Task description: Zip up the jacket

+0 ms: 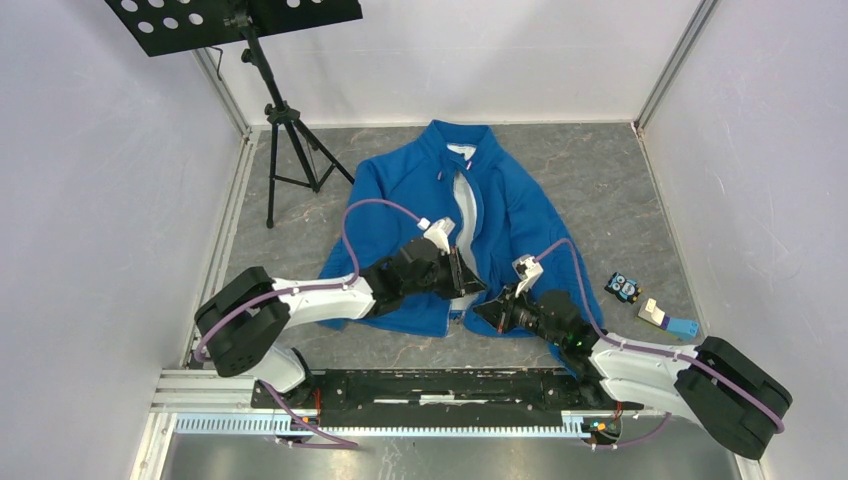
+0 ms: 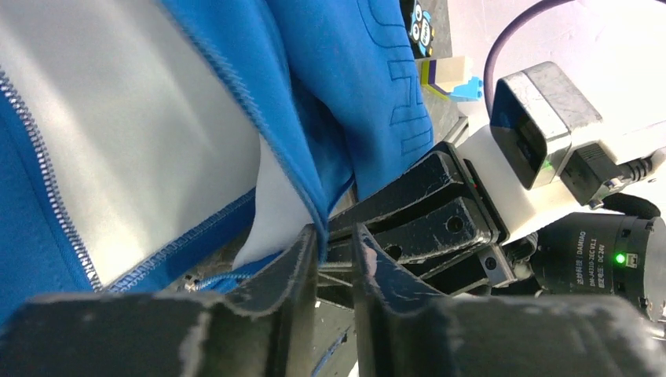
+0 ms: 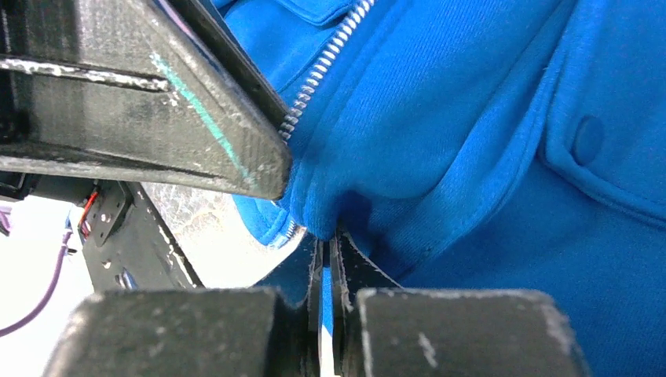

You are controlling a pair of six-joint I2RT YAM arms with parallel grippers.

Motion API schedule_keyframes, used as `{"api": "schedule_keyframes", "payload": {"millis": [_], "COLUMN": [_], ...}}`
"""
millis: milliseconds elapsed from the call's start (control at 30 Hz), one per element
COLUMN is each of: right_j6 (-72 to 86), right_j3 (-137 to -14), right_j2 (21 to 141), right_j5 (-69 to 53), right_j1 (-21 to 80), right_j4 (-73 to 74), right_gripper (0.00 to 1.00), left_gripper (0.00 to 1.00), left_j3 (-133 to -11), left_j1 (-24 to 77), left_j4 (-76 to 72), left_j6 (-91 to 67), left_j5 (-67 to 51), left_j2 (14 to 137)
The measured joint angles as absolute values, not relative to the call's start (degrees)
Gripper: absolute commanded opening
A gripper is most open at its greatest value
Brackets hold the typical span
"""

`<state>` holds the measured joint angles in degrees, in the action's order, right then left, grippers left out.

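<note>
Top camera, jacket: the blue jacket (image 1: 520,215) lies spread flat in the middle of the grey worktop (image 1: 600,180). Its collar is toward the far edge and its hem toward the near edge. The front gapes open below the collar, showing white lining (image 1: 465,205).
Top camera, left claw: the left claw (image 1: 470,285) reaches in from the near left corner and sits at the bottom of the front opening, just above the hem.
Top camera, right claw: the right claw (image 1: 490,310) comes in from the near right corner to the hem, almost tip to tip with the left one.
Top camera, surroundings: a music stand (image 1: 280,110) stands at the far left corner. A small black toy (image 1: 623,287) and a white-and-blue block (image 1: 665,318) lie near the right edge, apart from the jacket.
Left wrist, left claw: its fingers (image 2: 298,259) stand a narrow slit apart at the lower end of the jacket's front edge. The other arm's claw shows through the slit. Whether any cloth is held cannot be told.
Left wrist, jacket: the lining fills the upper left, bordered by zipper teeth (image 2: 47,188).
Right wrist, right claw: it is closed on a fold of the hem, with a sliver of blue cloth pinched between its fingers (image 3: 345,267).
Right wrist, left claw: one black finger looms at the upper left, its tip against the zipper edge.
Right wrist, jacket: the zipper teeth run up and away, and a snap button (image 3: 587,140) sits at the right.
</note>
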<state>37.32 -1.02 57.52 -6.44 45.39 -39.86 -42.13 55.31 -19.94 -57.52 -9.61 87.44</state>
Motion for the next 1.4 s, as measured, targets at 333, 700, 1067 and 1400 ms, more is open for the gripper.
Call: {"api": "schedule_keyframes", "payload": {"millis": [333, 700, 1067, 1400], "right_j6": [31.51, 28.56, 28.01, 25.02], "right_j3": [-1.02, -0.97, -0.97, -0.97], "right_j2": [54.04, 54.13, 55.46, 55.61], "right_j5": [-15.0, -29.91, -36.49, -38.83], "right_j1": [43.38, 37.15, 34.96, 34.81], "right_j4": [-41.39, -44.16, -48.47, -50.39], "right_gripper": [0.0, 0.0, 0.0, 0.0], "left_gripper": [0.8, 0.67, 0.39, 0.15], "left_j3": [-35.0, -24.53, -21.52, -21.52], "left_j1": [55.09, 55.05, 58.08, 58.39], "left_j4": [-21.63, -35.62, -38.63, -32.4], "left_j6": [-56.51, -56.27, -57.01, -57.04], "left_j5": [-12.67, -22.24, -22.57, -17.23], "left_j2": [82.37, 81.95, 77.89, 74.46]}}
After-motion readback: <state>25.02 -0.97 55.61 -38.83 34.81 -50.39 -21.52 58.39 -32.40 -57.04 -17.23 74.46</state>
